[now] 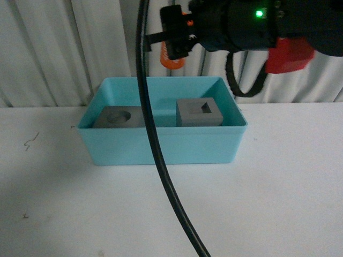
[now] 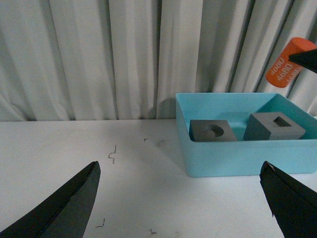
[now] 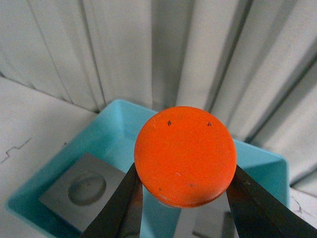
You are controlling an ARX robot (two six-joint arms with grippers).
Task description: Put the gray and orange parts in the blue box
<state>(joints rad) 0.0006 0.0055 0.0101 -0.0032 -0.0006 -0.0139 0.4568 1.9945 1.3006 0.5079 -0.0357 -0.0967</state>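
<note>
The blue box [image 1: 161,144] stands on the white table, and both gray cubes lie inside it. The cube with the round recess [image 1: 119,116] is on the left, the cube with the square recess [image 1: 199,112] on the right. High above the box's back wall, my right gripper [image 1: 177,45] is shut on the orange cylinder [image 1: 172,60]. In the right wrist view the cylinder's round end [image 3: 184,156] fills the space between the fingers, over the box [image 3: 114,126]. My left gripper [image 2: 181,198] is open over bare table, left of the box [image 2: 233,158]; the cylinder [image 2: 286,62] shows white digits.
A black cable [image 1: 155,144] hangs down in front of the box in the front view. Pleated white curtains [image 2: 99,54] close off the back of the table. Small pen marks [image 2: 112,154] dot the tabletop left of the box.
</note>
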